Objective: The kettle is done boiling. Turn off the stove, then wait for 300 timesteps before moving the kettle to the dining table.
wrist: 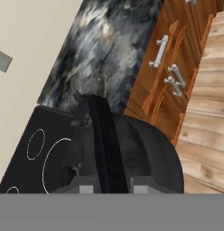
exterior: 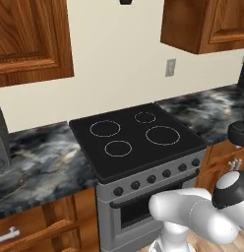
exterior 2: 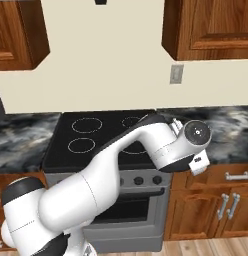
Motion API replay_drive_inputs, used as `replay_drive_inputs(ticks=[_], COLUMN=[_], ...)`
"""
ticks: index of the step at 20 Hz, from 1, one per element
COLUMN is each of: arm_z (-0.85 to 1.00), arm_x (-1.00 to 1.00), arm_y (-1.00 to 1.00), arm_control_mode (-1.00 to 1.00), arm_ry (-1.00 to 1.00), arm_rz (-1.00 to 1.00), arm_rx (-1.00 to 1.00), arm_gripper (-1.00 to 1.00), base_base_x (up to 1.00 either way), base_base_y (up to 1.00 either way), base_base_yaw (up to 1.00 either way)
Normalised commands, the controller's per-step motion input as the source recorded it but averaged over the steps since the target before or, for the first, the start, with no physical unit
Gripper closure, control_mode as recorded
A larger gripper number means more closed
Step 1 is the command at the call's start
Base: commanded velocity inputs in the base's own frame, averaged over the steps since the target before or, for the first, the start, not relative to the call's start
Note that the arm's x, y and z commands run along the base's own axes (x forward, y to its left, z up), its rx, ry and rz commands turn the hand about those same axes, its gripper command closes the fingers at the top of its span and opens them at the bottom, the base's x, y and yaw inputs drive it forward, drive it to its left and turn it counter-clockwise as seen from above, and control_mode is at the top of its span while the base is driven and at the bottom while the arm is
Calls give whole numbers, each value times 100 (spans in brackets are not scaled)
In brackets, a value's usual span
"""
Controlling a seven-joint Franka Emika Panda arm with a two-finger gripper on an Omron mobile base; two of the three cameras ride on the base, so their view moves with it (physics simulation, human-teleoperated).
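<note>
- The fingers (wrist: 109, 188) are pinched onto the kettle's black handle strap, one tip on each side of it.
- The kettle (wrist: 145, 153) hangs directly beneath the fingers, lifted off the stove (exterior: 138, 142).
- Beyond it lie the marbled counter (wrist: 105, 54) and the wooden cabinet drawers (wrist: 163, 67).

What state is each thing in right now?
kettle: off the burners, held by its handle, hanging past the stove's right edge.
gripper: shut on the kettle's handle.
stove: all four burner rings bare.
cabinet doors: closed.
oven door: closed.
</note>
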Motion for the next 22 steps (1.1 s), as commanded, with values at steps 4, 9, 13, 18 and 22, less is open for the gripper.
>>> replay_drive_inputs(ticks=[4, 9, 13, 18, 22], arm_z=[0, 0, 0, 0, 0], arm_x=[0, 0, 0, 0, 0], arm_y=[0, 0, 0, 0, 0], arm_control_mode=[100, 100, 100, 100, 100], arm_ry=[0, 0, 0, 0, 0], arm_rz=[0, 0, 0, 0, 0], arm_rx=[0, 0, 0, 0, 0], arm_gripper=[100, 100, 100, 100, 100], base_base_x=[-20, -5, 0, 0, 0], base_base_y=[-31, -28, -25, -20, -22], base_base_yaw=[-22, -26, -31, -36, -36])
